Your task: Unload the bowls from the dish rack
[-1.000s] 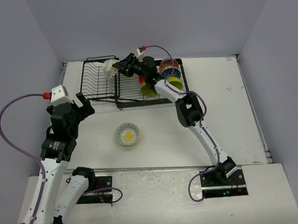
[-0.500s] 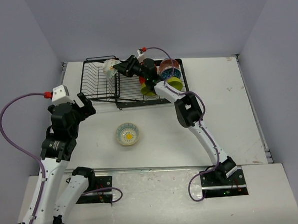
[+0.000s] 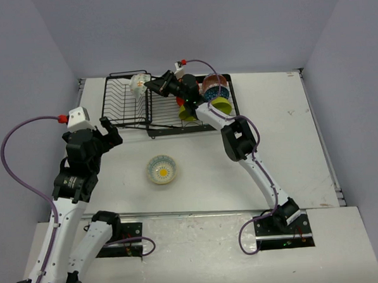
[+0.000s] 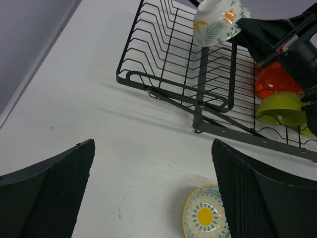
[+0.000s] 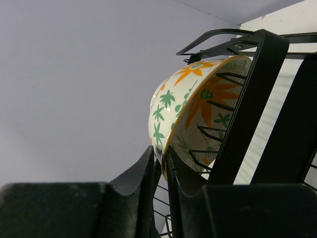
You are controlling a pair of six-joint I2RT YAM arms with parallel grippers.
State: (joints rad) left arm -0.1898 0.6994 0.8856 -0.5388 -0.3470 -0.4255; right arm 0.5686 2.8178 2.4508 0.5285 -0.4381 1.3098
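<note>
The black wire dish rack [image 3: 128,100] stands at the back of the table. My right gripper [image 3: 152,85] is shut on the rim of a cream bowl with orange and green flowers [image 3: 138,84], held above the rack's left section. In the right wrist view the fingers [image 5: 148,163] pinch that bowl's rim [image 5: 198,109]. Orange-red [image 3: 186,105], lime green [image 3: 221,105], blue speckled [image 3: 215,90] and pinkish-brown [image 3: 211,82] bowls sit in the rack's right section. My left gripper [image 3: 106,132] is open and empty, hovering over the table left of the rack [image 4: 188,74].
A bowl with a yellow centre and blue pattern [image 3: 163,169] sits upright on the table in front of the rack; it also shows in the left wrist view [image 4: 207,218]. Walls close in the table at the back and both sides.
My right gripper has closed on the floral bowl. My left arm has hardly moved.
</note>
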